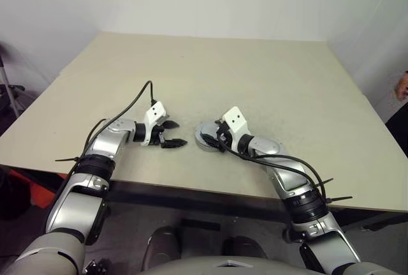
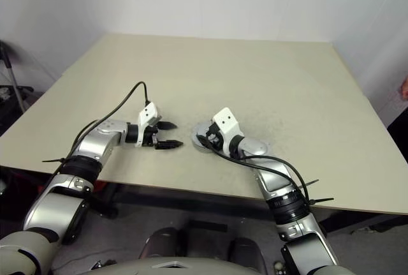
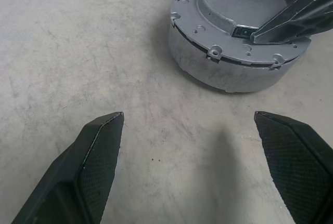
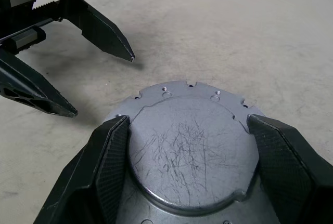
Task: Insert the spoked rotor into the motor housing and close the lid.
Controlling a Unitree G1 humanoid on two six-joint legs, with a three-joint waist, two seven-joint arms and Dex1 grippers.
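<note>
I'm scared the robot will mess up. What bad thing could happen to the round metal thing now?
The right gripper straddles the lid on the motor housing. If it squeezes off-centre, the lid may tilt or slide. The open left gripper waits close by on the table; moving in, it could bump the housing sideways.

lid (image 3: 237,5) on motor housing (image 3: 223,70), on table (image 1: 210,77), left tool (image 1: 169,133) just left
</note>
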